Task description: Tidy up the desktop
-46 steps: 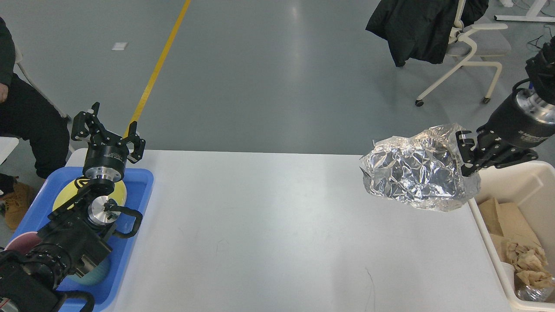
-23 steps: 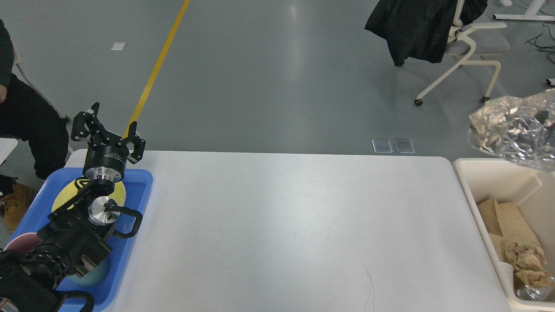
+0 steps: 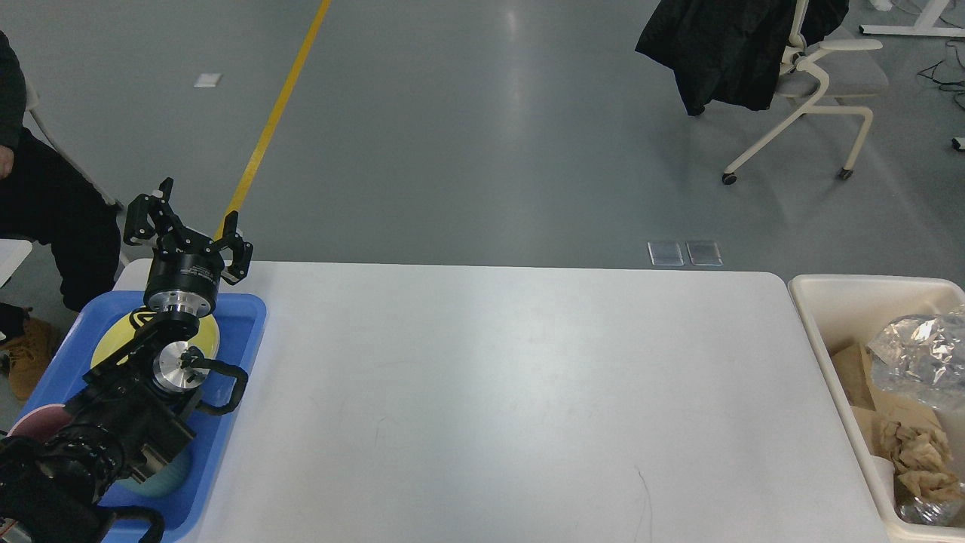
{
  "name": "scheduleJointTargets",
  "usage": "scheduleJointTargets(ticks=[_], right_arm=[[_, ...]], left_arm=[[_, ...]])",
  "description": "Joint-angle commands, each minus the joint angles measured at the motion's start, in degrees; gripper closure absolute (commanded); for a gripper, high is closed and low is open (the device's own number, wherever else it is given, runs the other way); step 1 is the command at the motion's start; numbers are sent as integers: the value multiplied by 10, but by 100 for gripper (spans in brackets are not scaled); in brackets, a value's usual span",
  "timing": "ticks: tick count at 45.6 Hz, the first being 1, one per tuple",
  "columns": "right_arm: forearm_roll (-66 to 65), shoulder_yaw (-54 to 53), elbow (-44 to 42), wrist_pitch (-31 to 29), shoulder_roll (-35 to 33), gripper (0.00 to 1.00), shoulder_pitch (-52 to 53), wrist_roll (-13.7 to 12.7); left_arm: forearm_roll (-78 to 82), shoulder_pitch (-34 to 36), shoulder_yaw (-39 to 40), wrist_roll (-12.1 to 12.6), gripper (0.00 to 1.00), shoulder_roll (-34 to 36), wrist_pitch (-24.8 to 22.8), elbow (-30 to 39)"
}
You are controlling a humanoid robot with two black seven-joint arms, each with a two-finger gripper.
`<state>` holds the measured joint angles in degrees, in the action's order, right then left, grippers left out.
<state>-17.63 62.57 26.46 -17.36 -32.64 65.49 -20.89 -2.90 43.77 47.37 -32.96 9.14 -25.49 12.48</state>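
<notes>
Our left gripper [image 3: 186,224] hangs above the far end of the blue tray [image 3: 249,332], with its two fingers spread apart and nothing between them. Our right arm does not appear in the view. The desktop [image 3: 513,392] fills the middle, between the tray on its left and the cream bin [image 3: 829,302] on its right. Over the bin we see a crumpled silver foil [image 3: 920,362] held above brown paper scraps [image 3: 912,449]. In the tray lies a yellow plate [image 3: 109,347].
</notes>
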Motion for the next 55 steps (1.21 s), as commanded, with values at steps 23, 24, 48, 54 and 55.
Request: scheduleJointTargets(ticks=[23,24,48,54,55], right_arm=[[6,-34,-56,82,43,0,-69,1],[8,-34,-56,82,42,0,-69,1],[17,-233,-152,55,52,0,129,-2],[16,-302,-152,-7,120,0,210,-2],[16,-316,-153,-18,127,0,221,-2]], left_arm=[[0,0,0,0,4,0,0,0],[0,0,0,0,4,0,0,0],[0,0,0,0,4,0,0,0],[0,0,0,0,4,0,0,0],[0,0,0,0,4,0,0,0]])
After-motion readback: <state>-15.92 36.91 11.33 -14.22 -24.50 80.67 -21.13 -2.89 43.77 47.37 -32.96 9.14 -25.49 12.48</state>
